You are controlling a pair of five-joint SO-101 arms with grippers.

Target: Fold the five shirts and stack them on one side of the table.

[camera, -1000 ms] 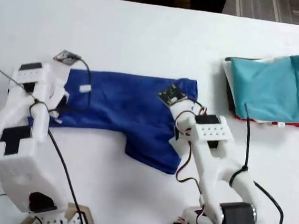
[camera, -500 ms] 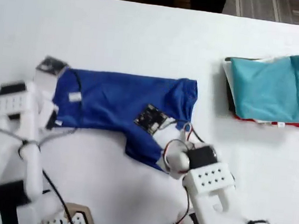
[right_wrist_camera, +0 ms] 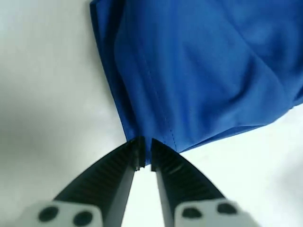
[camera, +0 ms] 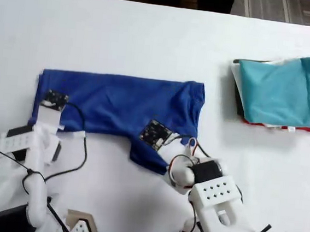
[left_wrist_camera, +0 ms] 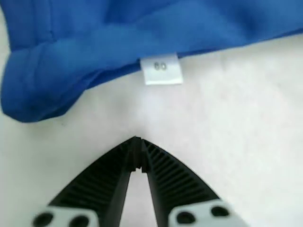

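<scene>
A blue shirt lies spread flat at the middle of the white table, with a flap hanging toward the near edge. My left gripper sits at the shirt's near left corner. In the left wrist view it is shut and empty over bare table, just short of the hem and its white tag. My right gripper is at the flap. In the right wrist view it is shut, its tips touching the hem edge of the shirt.
A stack of folded shirts with a teal one on top rests at the table's right side. Cables trail from both arms near the front edge. Bare table lies behind and left of the blue shirt.
Both arms have pulled back toward the near edge. The left one has come off the shirt's left end. The right one has moved from the upper right corner to the lower flap.
</scene>
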